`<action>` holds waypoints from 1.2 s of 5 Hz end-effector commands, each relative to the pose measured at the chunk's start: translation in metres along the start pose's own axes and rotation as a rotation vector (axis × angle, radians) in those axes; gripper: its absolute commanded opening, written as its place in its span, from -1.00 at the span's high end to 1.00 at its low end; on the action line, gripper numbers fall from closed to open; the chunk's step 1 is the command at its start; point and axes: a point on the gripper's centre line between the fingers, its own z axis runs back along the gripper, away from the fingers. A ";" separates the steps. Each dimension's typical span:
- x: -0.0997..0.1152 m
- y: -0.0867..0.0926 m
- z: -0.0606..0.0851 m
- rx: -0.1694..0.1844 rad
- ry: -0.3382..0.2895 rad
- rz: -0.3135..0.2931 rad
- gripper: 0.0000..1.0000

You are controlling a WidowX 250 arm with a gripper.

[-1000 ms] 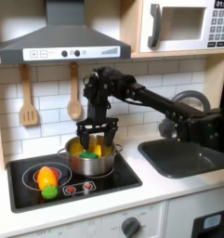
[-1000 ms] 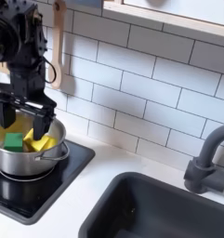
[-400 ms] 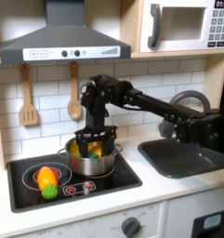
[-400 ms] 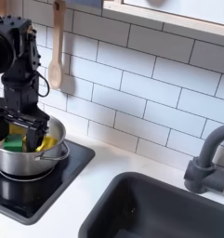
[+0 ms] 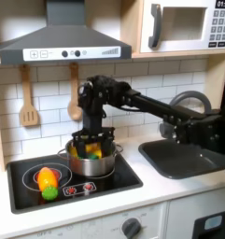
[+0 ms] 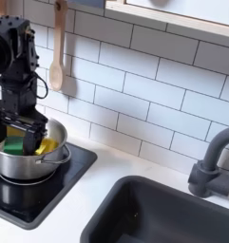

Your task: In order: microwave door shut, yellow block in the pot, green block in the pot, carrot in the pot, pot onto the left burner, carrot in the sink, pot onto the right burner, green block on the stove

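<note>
The steel pot (image 5: 93, 164) (image 6: 21, 163) stands on the black stove (image 5: 119, 177), on the burner at the first exterior view's right. My gripper (image 5: 91, 147) (image 6: 16, 138) reaches down into it, open. Its fingers stand on either side of the dark-green block (image 6: 12, 146). The yellow block (image 6: 47, 147) lies beside the green one inside the pot. The orange carrot (image 5: 47, 176) rests on the burner at the first exterior view's left, lime tip toward the front. The microwave door (image 5: 179, 26) is shut.
The dark grey sink (image 5: 184, 159) (image 6: 154, 214) with its dark grey faucet (image 6: 209, 166) lies at the right in both exterior views. A spatula (image 5: 28, 101) and a wooden spoon (image 5: 74, 93) hang on the tiled wall under the range hood (image 5: 63, 42).
The gripper has come down a little further into the pot and shifted slightly toward the left of both exterior views. Its fingers now straddle the green block. Pot and carrot have not moved.
</note>
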 end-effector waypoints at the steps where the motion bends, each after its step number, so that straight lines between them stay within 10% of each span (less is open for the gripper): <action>1: -0.004 0.005 -0.001 0.004 0.013 0.008 -1.00; 6: -0.012 0.038 0.003 0.028 0.016 0.047 -1.00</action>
